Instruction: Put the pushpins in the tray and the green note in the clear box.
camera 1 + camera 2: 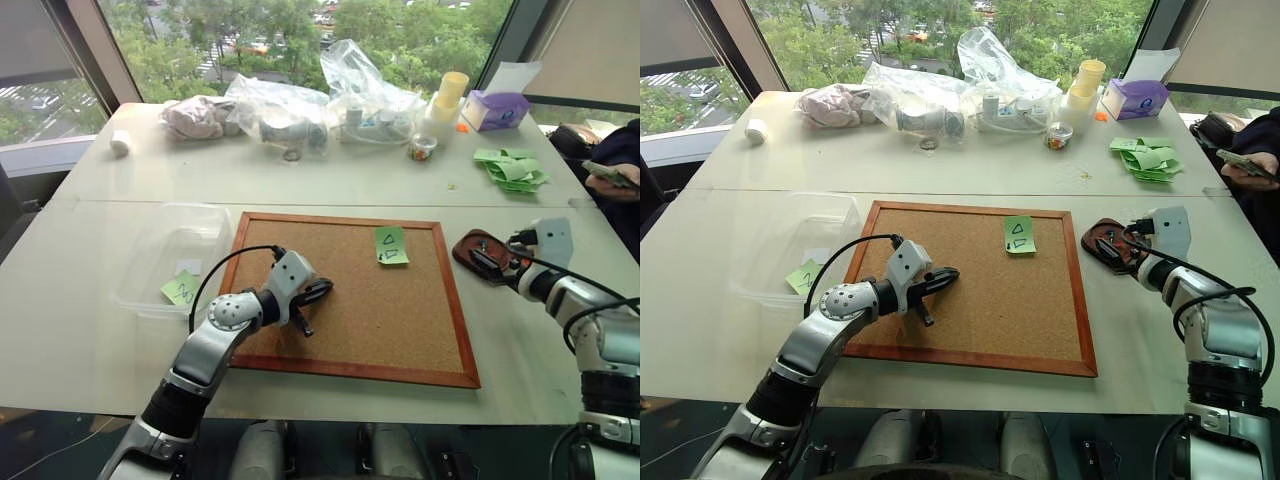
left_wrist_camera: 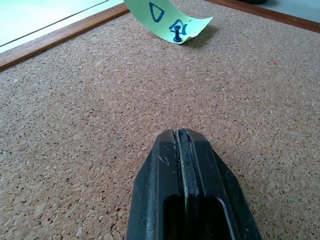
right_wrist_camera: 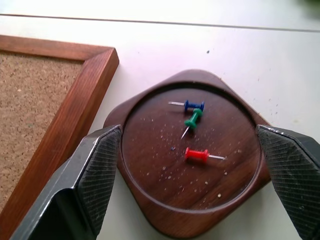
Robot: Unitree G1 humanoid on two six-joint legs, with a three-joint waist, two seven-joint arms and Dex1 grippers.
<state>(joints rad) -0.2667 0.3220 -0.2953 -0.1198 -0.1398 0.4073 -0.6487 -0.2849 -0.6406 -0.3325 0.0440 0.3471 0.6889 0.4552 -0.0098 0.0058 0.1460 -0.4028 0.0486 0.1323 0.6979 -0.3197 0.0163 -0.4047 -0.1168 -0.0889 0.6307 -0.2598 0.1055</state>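
Blue pushpin [image 2: 176, 35] (left wrist view) pins the green note [image 2: 167, 19].

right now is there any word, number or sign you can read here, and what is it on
No words or numbers can be read.
Green note pinned on the corkboard: two hand-drawn outlines, the upper one a triangle, no letters.
Paler green note in the clear box: a scribble, not legible.
Purple tissue box: marking too small to read.
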